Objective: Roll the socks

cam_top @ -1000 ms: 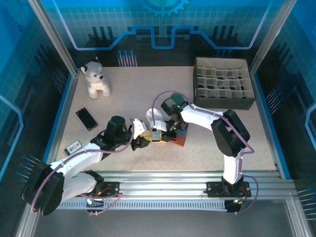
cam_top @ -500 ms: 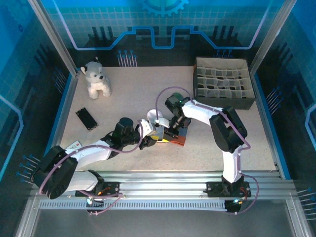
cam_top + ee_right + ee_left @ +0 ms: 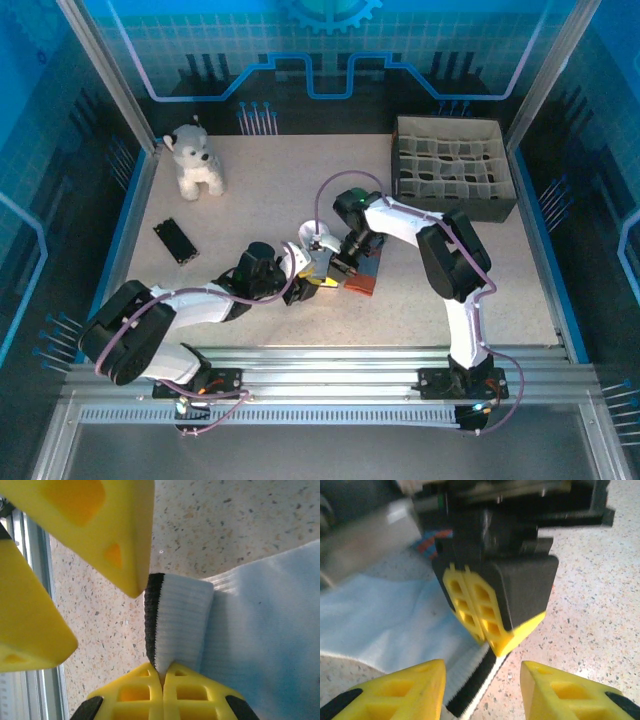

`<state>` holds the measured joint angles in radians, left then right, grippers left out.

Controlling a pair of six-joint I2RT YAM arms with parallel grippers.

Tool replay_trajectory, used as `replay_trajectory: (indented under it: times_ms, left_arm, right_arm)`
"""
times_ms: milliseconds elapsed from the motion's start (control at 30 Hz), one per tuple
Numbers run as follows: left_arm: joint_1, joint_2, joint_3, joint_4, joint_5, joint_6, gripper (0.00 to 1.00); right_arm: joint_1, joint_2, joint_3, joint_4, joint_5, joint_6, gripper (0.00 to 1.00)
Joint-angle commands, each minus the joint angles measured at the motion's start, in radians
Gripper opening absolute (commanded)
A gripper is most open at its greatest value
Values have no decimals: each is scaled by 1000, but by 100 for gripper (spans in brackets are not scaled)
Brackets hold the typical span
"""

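One pinch: right claw [image 3: 163, 677] clenched on sock [image 3: 182, 622] cuff, lower centre; my left claw [image 3: 482, 680] spread, empty. Sock looks soft, limp, light; grip cuff edge.

A white and grey plush dog [image 3: 195, 160] sits upright near the far left corner of the speckled table [image 3: 270, 190]. A dark box [image 3: 455, 210], split into many small cells by pale dividers, stands at the far right, well apart from the dog. A flat black rectangular thing [image 3: 176, 240] lies at a slant on the left side, nearer than the dog.
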<state>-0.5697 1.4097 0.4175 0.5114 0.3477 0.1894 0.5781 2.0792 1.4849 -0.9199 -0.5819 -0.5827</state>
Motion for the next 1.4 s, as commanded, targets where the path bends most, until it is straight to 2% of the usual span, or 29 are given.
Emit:
replay_trajectory:
  times_ms: [0,367,700,900,1067,1200,1367]
  left_arm:
    - [-7,21,5,-4,-28,-57,44]
    - [-3,104,86,-127,-99,-143,44]
    - [10,159,116,-149,-93,-214,44]
    - [16,207,155,-179,-93,-255,41]
    - [21,245,185,-218,-108,-312,34]
    - [22,261,156,-165,-109,-344,26]
    - [23,287,150,-154,-104,-370,20]
  right_arm:
    - [-17,42,39,-37,-26,61,0]
    - [-18,139,97,-78,44,141,0]
    - [-16,182,126,-102,100,187,0]
    - [-18,174,127,-99,90,191,4]
    - [-20,157,110,-71,58,211,8]
    - [-33,138,84,-30,1,253,18]
    - [-37,100,39,34,-4,302,27]
